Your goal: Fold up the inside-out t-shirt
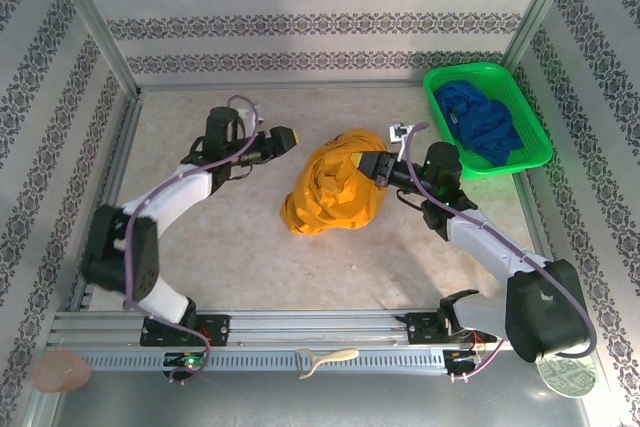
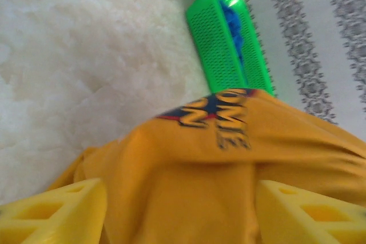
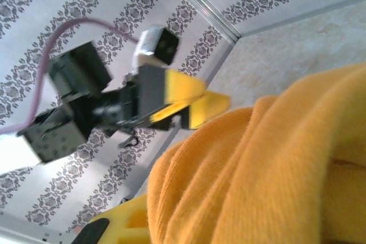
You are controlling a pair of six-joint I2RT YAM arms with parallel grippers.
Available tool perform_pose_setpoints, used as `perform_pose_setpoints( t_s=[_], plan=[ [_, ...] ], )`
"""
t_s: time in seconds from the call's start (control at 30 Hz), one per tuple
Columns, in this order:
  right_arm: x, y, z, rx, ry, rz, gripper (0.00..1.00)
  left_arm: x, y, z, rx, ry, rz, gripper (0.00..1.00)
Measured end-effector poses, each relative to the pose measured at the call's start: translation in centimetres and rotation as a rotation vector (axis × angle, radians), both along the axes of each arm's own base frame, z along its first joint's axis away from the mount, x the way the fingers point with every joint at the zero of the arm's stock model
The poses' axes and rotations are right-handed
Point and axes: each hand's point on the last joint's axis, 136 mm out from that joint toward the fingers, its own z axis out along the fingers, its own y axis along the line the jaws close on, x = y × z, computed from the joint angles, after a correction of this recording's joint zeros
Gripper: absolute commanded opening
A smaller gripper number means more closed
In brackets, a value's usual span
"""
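At desk centre, overhead view: inside-out t-shirt (image 1: 335, 197) hangs in a bunched mustard heap from the right tool, above the pale desk (image 1: 230, 237), not spread flat.

Left tool (image 1: 290, 137) is at 10 o'clock of the heap, just beside it and not touching. Its wrist view shows its two yellow fingers (image 2: 57, 210) well apart at the lower corners, with nothing between them and shirt cloth beyond.

Right tool (image 1: 372, 167) is at the heap's 2 o'clock edge, buried in cloth. The overhead view does not show how its jaws stand. In the right wrist view cloth is piled against one yellow finger (image 3: 123, 221). The jaws are together, clamped on a fold of the shirt.

The left wrist view clearly shows the printed graphic (image 2: 220, 124): dark lettering on the far side of the heap. The overhead view shows only a small dark bit of it at the heap's top edge.

Green basket (image 1: 470, 69) is at 2 o'clock of the shirt, in the far right corner of the desk, well apart. A blue cloth (image 1: 480, 122) lies inside it.

The right wrist view looks across the heap to the left tool, fingers spread, against the patterned wall (image 3: 68, 4).
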Motion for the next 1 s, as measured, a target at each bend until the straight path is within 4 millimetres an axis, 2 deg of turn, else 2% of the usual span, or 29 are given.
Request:
perform_pose_setpoints(
  t_s=[0.07, 0.13, 0.2, 0.27, 0.33, 0.4, 0.6, 0.63, 0.7, 0.77, 0.8, 0.83, 0.87, 0.9, 1.0],
  plan=[
    [0.1, 0.0, 0.2, 0.015, -0.001, -0.002, 0.00, -1.7, 0.3, 2.8, -0.019, -0.073, 0.010, 0.72],
    [0.2, 0.0, 0.2, 0.027, 0.004, -0.006, 0.00, -3.3, -0.4, 5.4, -0.042, -0.138, -0.004, 0.72],
    [0.2, 0.0, 0.2, 0.036, 0.007, -0.009, 0.00, -4.9, -2.4, 7.4, -0.066, -0.191, -0.055, 0.72],
    [0.3, 0.0, 0.3, 0.045, 0.008, -0.012, 0.00, -6.1, -4.6, 8.0, -0.076, -0.202, -0.114, 0.72],
    [0.4, -0.1, 0.4, 0.049, 0.009, -0.017, 0.00, -6.6, -6.6, 7.3, -0.064, -0.193, -0.161, 0.72],
    [0.5, -0.1, 0.5, 0.052, 0.008, -0.021, 0.00, -6.6, -8.1, 5.7, -0.036, -0.171, -0.190, 0.72],
    [0.4, -0.2, 0.3, 0.060, 0.020, -0.025, 0.00, -5.3, -9.2, 0.5, 0.062, -0.108, -0.194, 0.69],
    [0.4, -0.2, 0.2, 0.060, 0.023, -0.026, 0.00, -5.1, -9.3, 0.1, 0.071, -0.105, -0.193, 0.64],
    [0.4, -0.2, 0.0, 0.058, 0.028, -0.026, 0.00, -4.6, -9.6, -0.8, 0.083, -0.093, -0.196, 0.34],
    [0.3, -0.2, -0.2, 0.057, 0.032, -0.027, 0.00, -3.9, -10.1, -1.0, 0.080, -0.093, -0.203, 0.08],
    [0.3, -0.2, -0.3, 0.055, 0.034, -0.030, 0.15, -3.7, -10.5, -0.8, 0.072, -0.098, -0.211, 0.00],
    [0.4, -0.3, -0.6, 0.054, 0.039, -0.037, 0.39, -3.5, -10.7, -0.5, 0.063, -0.104, -0.218, 0.00],
    [0.5, -0.5, -1.0, 0.050, 0.045, -0.048, 0.54, -3.4, -11.0, 0.0, 0.052, -0.112, -0.226, 0.00],
    [0.6, -0.8, -1.5, 0.043, 0.051, -0.063, 0.61, -3.4, -11.2, 0.7, 0.036, -0.118, -0.235, 0.00],
    [0.8, -1.5, -3.7, 0.011, 0.078, -0.112, 0.62, -3.4, -11.9, 3.4, -0.040, -0.128, -0.260, 0.00]
  ],
)
